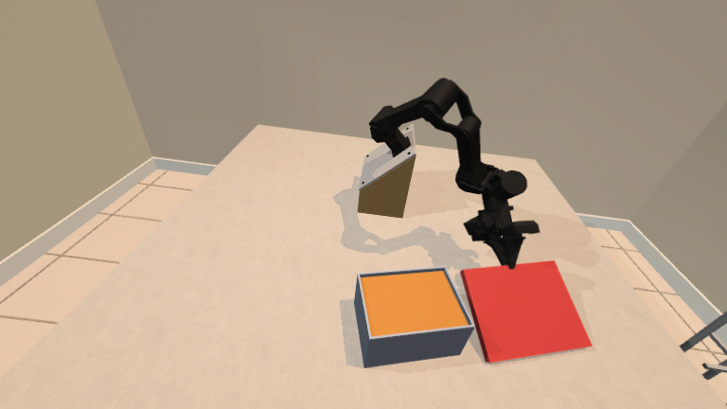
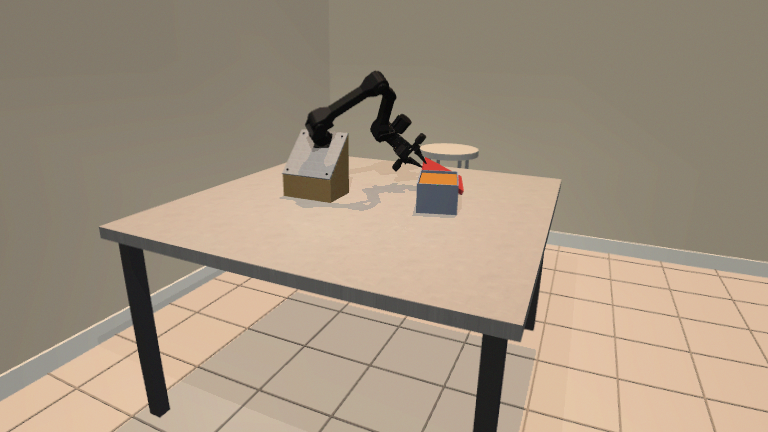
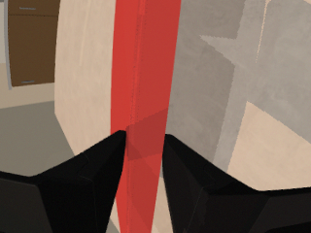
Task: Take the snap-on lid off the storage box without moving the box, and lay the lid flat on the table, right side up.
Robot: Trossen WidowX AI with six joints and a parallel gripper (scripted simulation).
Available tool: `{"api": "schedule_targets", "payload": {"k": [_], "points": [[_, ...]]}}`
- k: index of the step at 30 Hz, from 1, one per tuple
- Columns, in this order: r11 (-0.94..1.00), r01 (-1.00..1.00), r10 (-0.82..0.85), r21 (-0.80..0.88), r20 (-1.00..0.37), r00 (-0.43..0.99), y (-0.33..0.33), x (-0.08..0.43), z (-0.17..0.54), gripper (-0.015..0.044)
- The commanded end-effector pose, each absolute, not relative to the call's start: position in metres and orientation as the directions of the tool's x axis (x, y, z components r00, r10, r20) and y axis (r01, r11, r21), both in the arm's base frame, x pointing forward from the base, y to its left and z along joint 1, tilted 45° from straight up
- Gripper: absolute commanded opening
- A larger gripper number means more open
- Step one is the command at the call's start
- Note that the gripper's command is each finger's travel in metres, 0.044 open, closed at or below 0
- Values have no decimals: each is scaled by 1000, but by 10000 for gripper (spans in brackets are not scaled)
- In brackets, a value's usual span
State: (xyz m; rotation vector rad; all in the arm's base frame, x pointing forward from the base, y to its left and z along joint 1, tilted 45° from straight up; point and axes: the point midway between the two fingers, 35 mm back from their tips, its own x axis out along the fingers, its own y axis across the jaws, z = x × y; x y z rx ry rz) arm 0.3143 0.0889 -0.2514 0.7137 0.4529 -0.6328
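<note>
The red lid (image 1: 527, 311) (image 2: 434, 165) (image 3: 148, 73) is off the box and beside it, on its right in the top view. It is tilted, its gripped edge raised and its far edge low, near the table. My gripper (image 1: 511, 266) (image 2: 423, 165) (image 3: 144, 140) is shut on the lid's edge nearest the arm, one finger on each side. The storage box (image 1: 415, 346) (image 2: 436, 199) is blue-grey and stands upright and open, with an orange inside. Whether the lid's far edge touches the table cannot be told.
The arm's wedge-shaped base (image 1: 382, 195) (image 2: 308, 186) stands at the back of the table (image 1: 214, 286) (image 2: 283, 240). The box stands close beside the lid's left edge in the top view. A round stool (image 2: 450, 150) is beyond the table.
</note>
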Motion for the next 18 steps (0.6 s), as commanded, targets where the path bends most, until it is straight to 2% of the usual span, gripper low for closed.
{"api": "schedule_targets", "payload": {"k": [1, 18], "points": [[582, 680, -386, 446, -585, 714, 81, 312, -257, 0], [582, 680, -386, 445, -585, 714, 71, 311, -267, 0]]}}
